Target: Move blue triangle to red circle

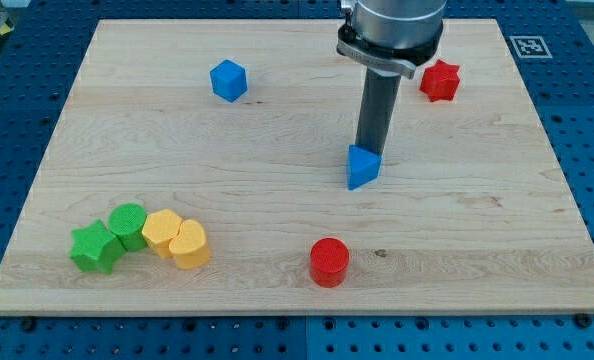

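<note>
1. The pale wooden worktop [277,130] lies on a blue perforated bench [7,120].
2. The arm carries no jaws, so nothing is gripped; it ends in a straight dark rod below a grey metal housing [392,25].
3. The rod's lower end, my tip [371,150], rests against the upper edge of the small blue triangular block [362,167], on its side toward the view's top.
4. The blue triangular block sits right of the worktop's centre. The red round block [329,261] lies well apart from it, toward the view's bottom and slightly left.
5. A blue cube [228,80] sits at upper left; a red star-shaped block [440,80] sits at upper right, beside the housing.
6. At lower left, a green star-shaped block [95,247], a green round block [129,222] and two yellow blocks [177,238] of unclear shape are clustered, touching.
</note>
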